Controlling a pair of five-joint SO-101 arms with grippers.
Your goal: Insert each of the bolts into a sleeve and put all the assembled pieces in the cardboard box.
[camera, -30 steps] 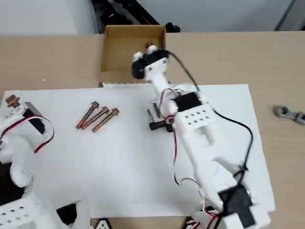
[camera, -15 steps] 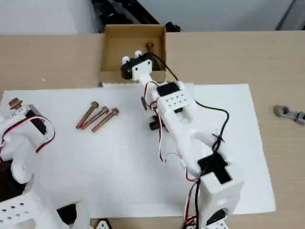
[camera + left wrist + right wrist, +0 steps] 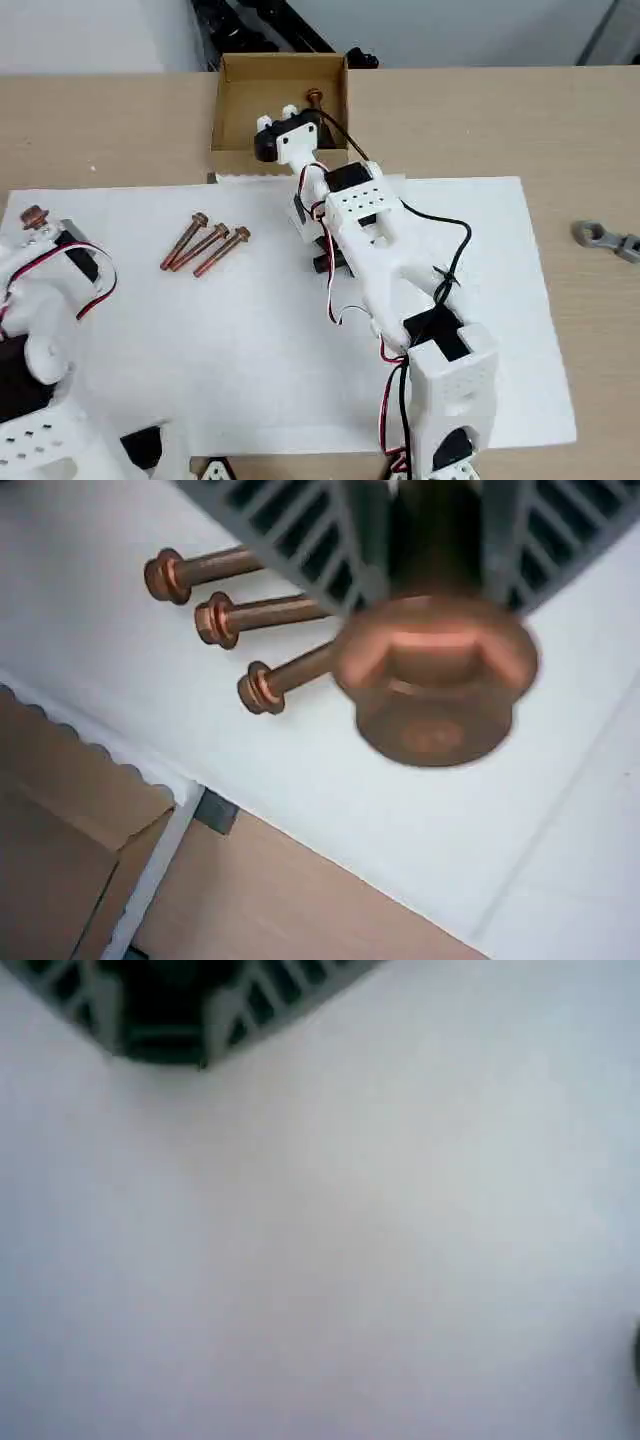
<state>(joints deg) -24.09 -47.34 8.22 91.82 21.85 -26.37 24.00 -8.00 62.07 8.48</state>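
Left pincer [image 3: 437, 550] grips a bolt [image 3: 435, 680] by its shank, head outward, held off the white sheet [image 3: 200, 350] at the sheet's left edge, apparently kept ready until a sleeve can be brought to it. 3 bolts [image 3: 197, 248] lie loose side by side on the sheet, near the left arm and still without sleeves, so most of the task looks undone. The right pincer [image 3: 280, 120] is over the sheet, short of the near wall of the box [image 3: 250, 100], which stands on the tabletop [image 3: 100, 120] just beyond the sheet; whether that pincer is spread or pressed together cannot be told. A copper head [image 3: 314, 97] shows by the box's right wall, beyond the right pincer, probably an assembled piece delivered there. Dark pieces [image 3: 322, 263] on the sheet, partly hidden under the right arm, may be sleeves waiting for use. Compared with 1 second ago, the right arm has swung left, carrying its pincer over the sheet in front of the box, while the copper head has kept its place, which suggests it was let go. The left arm has barely shifted, and the 3 bolts have not moved.
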